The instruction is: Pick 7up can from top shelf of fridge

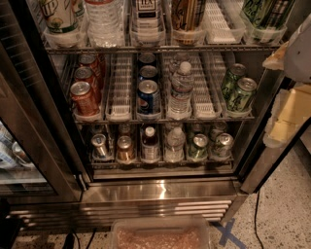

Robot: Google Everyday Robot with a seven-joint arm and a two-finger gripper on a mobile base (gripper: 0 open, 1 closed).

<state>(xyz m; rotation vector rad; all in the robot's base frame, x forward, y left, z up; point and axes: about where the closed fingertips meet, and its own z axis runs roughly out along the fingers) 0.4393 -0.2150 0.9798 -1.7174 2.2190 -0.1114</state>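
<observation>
The fridge [160, 192] stands open in front of me, with a dark frame and a steel base. The 7up can [59, 14], whitish with green "UP" letters and a fruit picture, stands in a clear bin at the far left of the top shelf [160, 48]; its top is cut off by the frame edge. My gripper [286, 112], white and cream-coloured, shows at the right edge of the view. It is outside the fridge, beside the right door post, well to the right of the can and lower than it.
On the top shelf, right of the 7up can, stand a water bottle [104, 19], a white "TEA" can [146, 14], a brown can [187, 17] and a green-and-black can [265, 14]. Lower racks hold red cans [83, 97], blue cans [148, 95], bottles and green cans [238, 90]. A plastic tub [160, 233] sits on the floor.
</observation>
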